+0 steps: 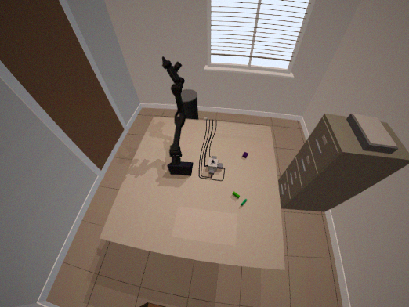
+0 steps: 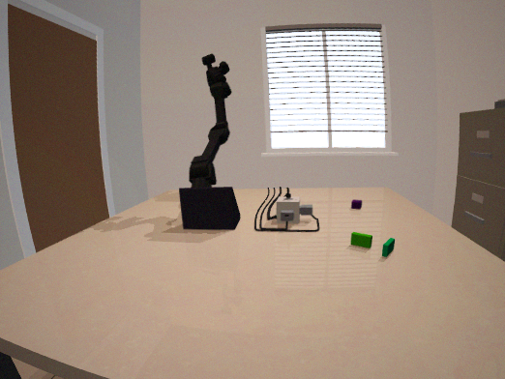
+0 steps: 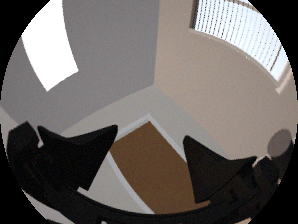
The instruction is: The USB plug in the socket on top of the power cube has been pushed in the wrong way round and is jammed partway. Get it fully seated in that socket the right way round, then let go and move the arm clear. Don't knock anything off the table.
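Looks like step one, really: getting over to the jammed USB plug (image 1: pixel 212 160) (image 2: pixel 288 194) and pulling it out. Can spot it standing upright on top of the power cube (image 1: pixel 213 165) (image 2: pixel 282 205), a bit toward the far edge of the worktop (image 1: pixel 149 219) (image 2: pixel 218 300) and right of the arm (image 1: pixel 178 133) (image 2: pixel 221 110). Can't honestly tell from this far off which way round it faces or how deep it sits, so would take "jammed partway" from the task.

Got the jaws wide apart with nothing between them, well up and away from the cube, with just walls and door in the wrist view. Next, would swing over the cube, come straight down, close on the plug body and lift squarely. After that, turn it half round, line up, press home, let go and back off. Would go easy on the pull, since tugging sideways could drag the whole cube.

As for containers: count the cube's sockets, with the plug in the top one and grey plugs (image 1: pixel 220 166) (image 2: pixel 306 210) at the sides. Watch the black cables (image 1: pixel 211 179) (image 2: pixel 290 230) looping round it. Can't see inside the filing cabinet (image 1: pixel 302 172) (image 2: pixel 479 166) past the right edge. Keep clear of the purple block (image 1: pixel 245 155) (image 2: pixel 356 204) and two green blocks (image 1: pixel 236 194) (image 2: pixel 362 240) toward the right edge, too.
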